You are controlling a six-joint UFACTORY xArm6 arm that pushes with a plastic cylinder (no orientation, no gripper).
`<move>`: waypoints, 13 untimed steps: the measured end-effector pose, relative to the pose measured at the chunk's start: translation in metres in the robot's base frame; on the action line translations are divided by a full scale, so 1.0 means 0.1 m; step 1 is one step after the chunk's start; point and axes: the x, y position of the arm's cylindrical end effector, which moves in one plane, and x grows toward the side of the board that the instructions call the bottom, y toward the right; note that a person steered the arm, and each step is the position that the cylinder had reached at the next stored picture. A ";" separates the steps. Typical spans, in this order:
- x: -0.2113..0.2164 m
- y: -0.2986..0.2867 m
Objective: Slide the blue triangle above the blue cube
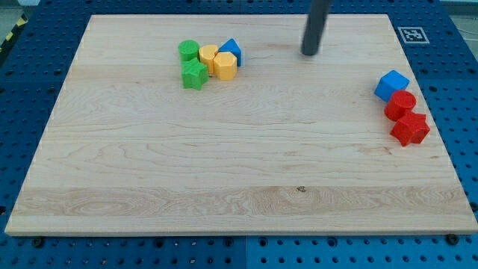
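Sitting at the view's right edge of a cluster of green and yellow blocks, the blue triangle (231, 50) lies well left of the blue cube (390, 85); my tip (309, 53) stands between them on the tabletop (224, 164), touching neither; no pincer shows, so its state cannot be told

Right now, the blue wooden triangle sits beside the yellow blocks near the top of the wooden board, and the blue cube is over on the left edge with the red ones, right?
Not quite: the blue cube sits at the view's right edge, touching the red blocks. The camera view shows it. The blue wooden triangle is beside the yellow blocks, as you said.
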 end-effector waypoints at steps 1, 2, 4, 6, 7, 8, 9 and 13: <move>-0.21 -0.57; -0.45 -1.20; -0.39 -1.74; -0.07 -1.32; -0.04 -1.56; 0.04 -1.55; 0.17 -1.42; 0.27 -0.89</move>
